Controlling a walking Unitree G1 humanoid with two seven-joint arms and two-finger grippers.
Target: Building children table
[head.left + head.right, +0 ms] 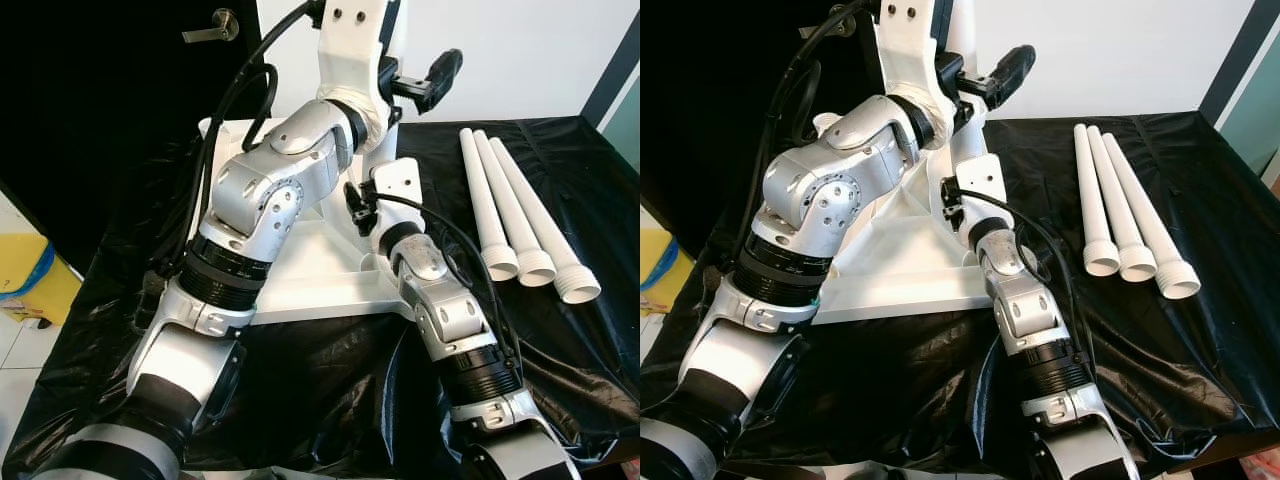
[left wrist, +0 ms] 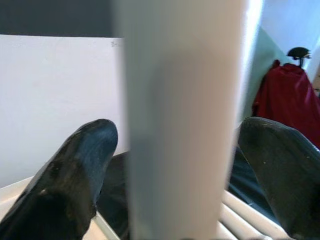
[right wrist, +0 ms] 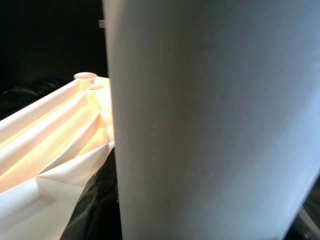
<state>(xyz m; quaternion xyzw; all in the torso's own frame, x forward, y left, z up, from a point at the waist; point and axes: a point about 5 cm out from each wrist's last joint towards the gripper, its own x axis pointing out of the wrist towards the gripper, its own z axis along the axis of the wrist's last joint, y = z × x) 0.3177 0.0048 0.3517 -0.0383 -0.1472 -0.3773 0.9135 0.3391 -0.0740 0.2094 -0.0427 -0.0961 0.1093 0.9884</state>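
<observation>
1. Three white table legs [image 1: 515, 205] lie side by side at the right of the head views on black plastic sheeting [image 1: 320, 370], flared ends toward the robot and long axes running away from it; the right arm is the nearer one to them.
2. One more leg [image 2: 180, 120] stands between the two arms, its long axis roughly upright over the upturned tabletop [image 1: 300, 280], which lies ribbed side up at centre frame.
3. Seen from its wrist, the left gripper [image 2: 175, 150] has its fingers on either side of this leg, close to it; whether they are pressing it I cannot tell.
4. Around the right gripper, its wrist view shows the smooth leg close up with one dark finger [image 3: 92, 200] beside it, so I cannot tell its grip either.
5. My judgement is that the coming move turns on keeping the leg's axis square to its socket on the tabletop.
6. Both parts are smooth matt white plastic: tapered round tubes, and moulded triangular ribs with a round socket [image 3: 85, 76] at the far corner.
</observation>
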